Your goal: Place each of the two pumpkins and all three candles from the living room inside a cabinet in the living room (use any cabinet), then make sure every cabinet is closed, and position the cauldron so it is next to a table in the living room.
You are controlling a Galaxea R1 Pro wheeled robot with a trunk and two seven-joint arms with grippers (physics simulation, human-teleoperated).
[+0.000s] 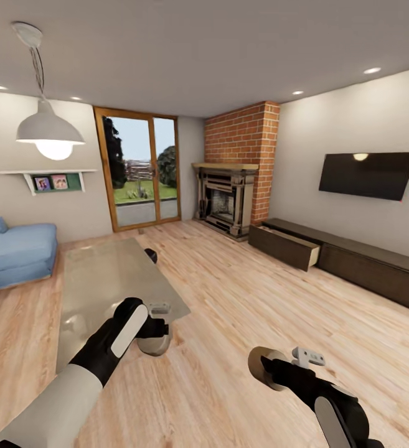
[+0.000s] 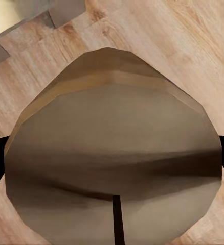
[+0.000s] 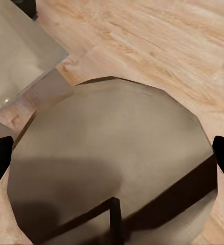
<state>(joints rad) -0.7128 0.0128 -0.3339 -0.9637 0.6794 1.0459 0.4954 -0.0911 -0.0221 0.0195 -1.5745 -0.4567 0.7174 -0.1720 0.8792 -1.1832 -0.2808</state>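
Candles are what's being carried, one per pincer. The left candle is gripped in the left pincer just off the near corner of the glass tabletop; mostly hidden behind the arm in the head view. The right candle is gripped in the right pincer over bare wooden floor, only a rounded edge being seen there.

Up close, the left candle and the right candle are shown flat-end-on, so the long axis is pointed along the fingers, toward the floor. Dark fingertips are cut off at both sides.

Something small and dark is sat at the tabletop's far edge; too small to tell what. The cabinet is seen along the right wall, one drawer pulled out. A tabletop corner gets caught by the right wrist camera.
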